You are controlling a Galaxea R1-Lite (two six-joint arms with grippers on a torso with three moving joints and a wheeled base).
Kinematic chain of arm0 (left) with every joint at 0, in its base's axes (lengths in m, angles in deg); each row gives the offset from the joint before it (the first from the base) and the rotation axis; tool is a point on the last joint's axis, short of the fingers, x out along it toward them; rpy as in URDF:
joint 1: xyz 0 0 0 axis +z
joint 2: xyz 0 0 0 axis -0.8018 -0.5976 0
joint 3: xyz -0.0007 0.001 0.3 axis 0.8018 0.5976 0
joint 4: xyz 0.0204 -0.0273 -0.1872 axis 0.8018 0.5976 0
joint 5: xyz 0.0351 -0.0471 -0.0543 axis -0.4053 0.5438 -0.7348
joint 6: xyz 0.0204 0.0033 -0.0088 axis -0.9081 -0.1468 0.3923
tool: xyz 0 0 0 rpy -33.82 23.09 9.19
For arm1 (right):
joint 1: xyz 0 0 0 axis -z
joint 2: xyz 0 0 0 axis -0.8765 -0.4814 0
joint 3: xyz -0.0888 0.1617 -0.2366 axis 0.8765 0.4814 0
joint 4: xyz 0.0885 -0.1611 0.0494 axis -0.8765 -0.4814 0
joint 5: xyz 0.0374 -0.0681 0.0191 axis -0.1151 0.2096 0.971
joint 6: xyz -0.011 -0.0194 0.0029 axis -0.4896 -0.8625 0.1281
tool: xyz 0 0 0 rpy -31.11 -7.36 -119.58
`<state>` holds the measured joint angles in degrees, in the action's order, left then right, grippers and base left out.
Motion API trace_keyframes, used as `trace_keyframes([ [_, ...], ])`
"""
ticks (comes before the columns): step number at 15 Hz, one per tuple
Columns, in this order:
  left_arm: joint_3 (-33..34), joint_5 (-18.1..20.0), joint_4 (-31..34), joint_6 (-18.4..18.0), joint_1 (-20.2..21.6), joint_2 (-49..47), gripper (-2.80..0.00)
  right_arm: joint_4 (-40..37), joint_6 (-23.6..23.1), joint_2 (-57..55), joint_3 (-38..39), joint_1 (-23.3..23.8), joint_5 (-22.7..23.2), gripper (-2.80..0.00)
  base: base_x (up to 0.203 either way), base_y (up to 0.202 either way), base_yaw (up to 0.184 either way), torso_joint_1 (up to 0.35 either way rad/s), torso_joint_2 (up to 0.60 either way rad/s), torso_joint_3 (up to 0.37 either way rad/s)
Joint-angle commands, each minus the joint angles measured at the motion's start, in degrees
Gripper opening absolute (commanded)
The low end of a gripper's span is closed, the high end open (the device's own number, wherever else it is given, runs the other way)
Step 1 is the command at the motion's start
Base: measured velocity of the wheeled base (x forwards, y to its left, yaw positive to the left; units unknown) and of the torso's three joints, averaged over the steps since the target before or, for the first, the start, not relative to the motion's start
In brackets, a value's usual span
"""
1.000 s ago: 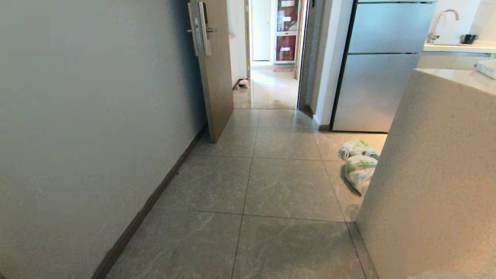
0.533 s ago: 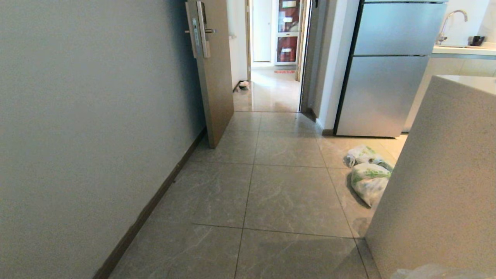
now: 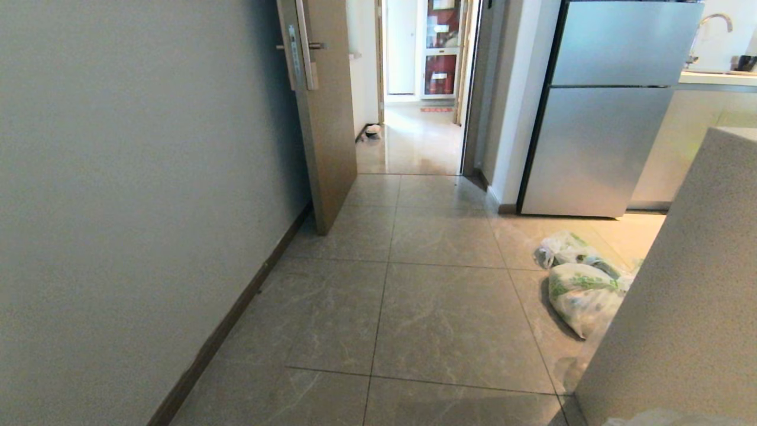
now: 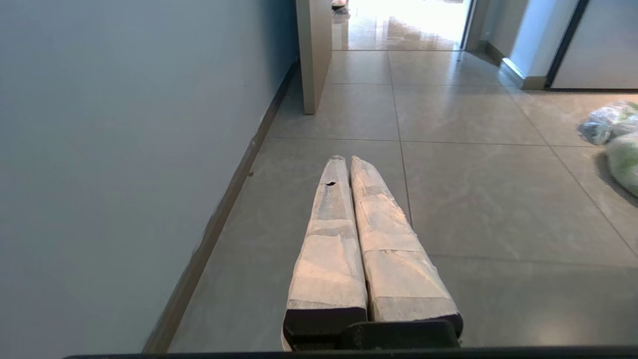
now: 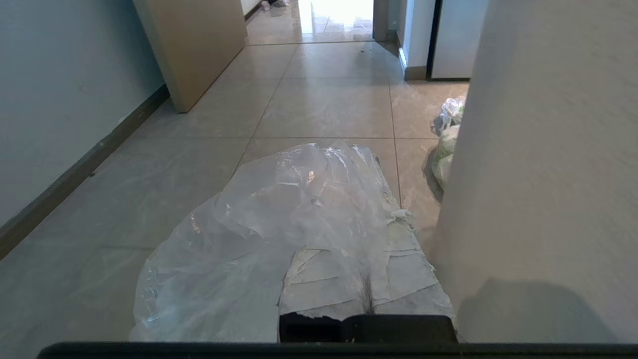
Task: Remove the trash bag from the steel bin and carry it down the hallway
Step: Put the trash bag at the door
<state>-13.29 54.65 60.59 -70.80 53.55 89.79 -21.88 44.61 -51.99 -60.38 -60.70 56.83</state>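
Bag in transit toward the hallway (image 3: pixel 414 139)
Right gripper (image 5: pixel 366 299) clamped on the trash bag (image 5: pixel 279 219), which drapes over its fingers; left gripper (image 4: pixel 345 164) closed, empty

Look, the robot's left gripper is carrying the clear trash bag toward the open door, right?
Not quite. The right gripper is shut on the trash bag, as the right wrist view shows. The left gripper is shut and empty in the left wrist view. The open door is ahead.
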Motion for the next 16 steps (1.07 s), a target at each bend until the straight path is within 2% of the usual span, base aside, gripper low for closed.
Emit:
trace_keyframes([
  [1, 0.1, -0.1, 0.0, 0.0, 0.0, 0.0, -2.8, 0.1, 0.0, 0.0, 0.1, 0.0, 0.0, -2.8, 0.193, 0.0, -0.002, 0.003, 0.0, 0.002],
  [16, 0.2, -0.1, -0.1, 0.0, 0.0, 0.0, -2.8, 0.2, 0.4, -0.1, 0.1, 0.1, 0.0, -2.8, 0.19, 0.0, 0.0, 0.004, 0.0, 0.005],
])
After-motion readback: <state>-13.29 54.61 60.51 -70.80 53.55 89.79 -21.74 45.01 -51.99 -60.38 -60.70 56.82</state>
